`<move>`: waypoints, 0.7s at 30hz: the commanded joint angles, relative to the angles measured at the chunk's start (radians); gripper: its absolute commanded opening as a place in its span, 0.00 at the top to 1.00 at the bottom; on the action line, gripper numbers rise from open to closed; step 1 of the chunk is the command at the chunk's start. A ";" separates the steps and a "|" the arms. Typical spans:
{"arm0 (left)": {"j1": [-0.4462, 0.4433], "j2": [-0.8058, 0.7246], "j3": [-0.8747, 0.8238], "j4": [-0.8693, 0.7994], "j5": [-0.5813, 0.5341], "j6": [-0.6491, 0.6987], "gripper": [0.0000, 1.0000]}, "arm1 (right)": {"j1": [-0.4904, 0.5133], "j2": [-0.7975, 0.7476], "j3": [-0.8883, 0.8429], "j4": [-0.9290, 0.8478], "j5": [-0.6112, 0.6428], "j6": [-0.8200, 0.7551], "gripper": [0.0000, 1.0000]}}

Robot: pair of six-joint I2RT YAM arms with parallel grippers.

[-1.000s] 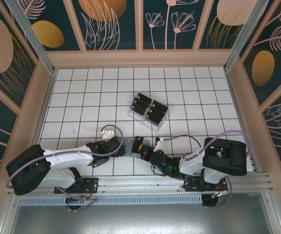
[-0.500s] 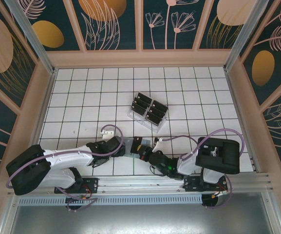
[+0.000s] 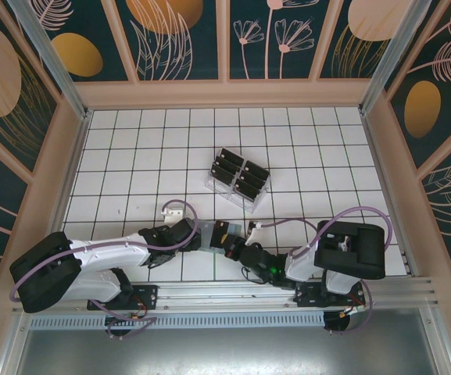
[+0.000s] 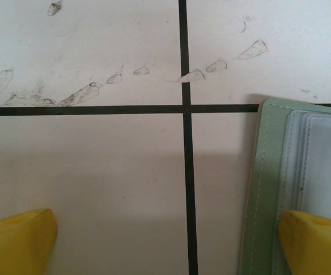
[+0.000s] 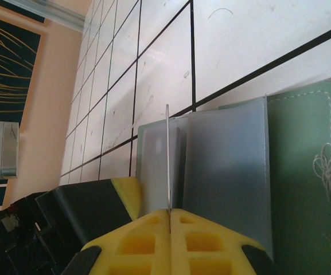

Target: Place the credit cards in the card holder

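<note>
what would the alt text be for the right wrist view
The right gripper, shut on a thin card seen edge-on, holds it at the clear sleeves of the open green holder. The left arm's yellow finger sits by the sleeves' left edge, and the holder lies on a white tiled table.

left arm [image 3: 108, 254]: laid low, stretched out to the card holder [image 3: 209, 232] from its left side. left gripper [image 3: 199, 236] [image 4: 165, 243]: jaws spread wide, one yellow fingertip [image 4: 314, 243] over the card holder's [image 4: 257, 189] stitched edge, the other clear of it. right arm [image 3: 311, 262]: folded at the elbow, forearm low, reaching to the card holder from its right side. right gripper [image 3: 227, 238] [image 5: 170, 215]: clamped tight on a credit card [image 5: 168, 160] held edge-on over the card holder's [image 5: 303, 172] clear sleeves.
</note>
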 commanded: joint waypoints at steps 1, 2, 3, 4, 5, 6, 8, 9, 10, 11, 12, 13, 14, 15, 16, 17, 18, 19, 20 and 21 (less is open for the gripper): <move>-0.005 0.010 -0.024 -0.021 -0.007 -0.003 0.01 | 0.012 -0.008 -0.016 0.015 0.054 0.022 1.00; -0.005 0.010 -0.024 -0.021 -0.007 -0.003 0.01 | 0.015 -0.008 -0.020 0.014 0.056 0.026 1.00; -0.005 0.011 -0.023 -0.021 -0.006 -0.004 0.01 | 0.018 -0.008 -0.021 0.014 0.061 0.030 1.00; -0.005 0.011 -0.024 -0.020 -0.007 -0.003 0.01 | 0.020 -0.009 -0.023 0.013 0.063 0.035 1.00; -0.005 0.011 -0.024 -0.018 -0.006 -0.003 0.01 | 0.020 -0.009 -0.026 0.013 0.066 0.039 1.00; -0.004 0.011 -0.024 -0.018 -0.006 -0.003 0.01 | 0.020 -0.008 -0.028 0.013 0.068 0.042 1.00; -0.005 0.011 -0.025 -0.017 -0.005 -0.001 0.01 | 0.022 -0.007 -0.029 0.013 0.069 0.046 1.00; -0.005 0.013 -0.023 -0.017 -0.004 -0.001 0.01 | 0.021 -0.004 -0.027 0.013 0.070 0.046 1.00; -0.005 0.013 -0.024 -0.015 -0.004 -0.001 0.01 | 0.021 -0.001 -0.026 0.014 0.068 0.046 1.00; -0.004 0.012 -0.024 -0.015 -0.004 0.000 0.01 | 0.021 0.005 -0.024 0.020 0.066 0.046 1.00; -0.004 0.014 -0.024 -0.014 -0.005 -0.001 0.01 | 0.020 0.010 -0.023 0.027 0.062 0.047 1.00; -0.005 0.016 -0.024 -0.013 -0.005 -0.001 0.01 | 0.020 0.017 -0.023 0.037 0.059 0.048 1.00; -0.005 0.017 -0.024 -0.012 -0.003 0.000 0.01 | 0.020 0.025 -0.024 0.047 0.055 0.050 1.00; -0.005 0.017 -0.024 -0.011 -0.003 -0.001 0.01 | 0.020 0.031 -0.024 0.054 0.052 0.053 1.00; -0.004 0.019 -0.023 -0.011 -0.003 0.000 0.01 | 0.019 0.040 -0.026 0.065 0.048 0.057 1.00; -0.005 0.019 -0.026 -0.010 -0.003 -0.001 0.01 | 0.018 0.048 -0.027 0.079 0.041 0.060 1.00; -0.005 0.019 -0.026 -0.009 -0.003 -0.001 0.01 | 0.017 0.057 -0.028 0.089 0.038 0.064 1.00; -0.005 0.019 -0.026 -0.009 -0.003 -0.001 0.01 | 0.015 0.067 -0.029 0.105 0.032 0.066 1.00; -0.005 0.018 -0.026 -0.009 -0.003 -0.001 0.01 | 0.014 0.076 -0.028 0.119 0.026 0.066 1.00; -0.005 0.018 -0.026 -0.007 -0.001 -0.001 0.01 | 0.013 0.084 -0.028 0.129 0.021 0.069 1.00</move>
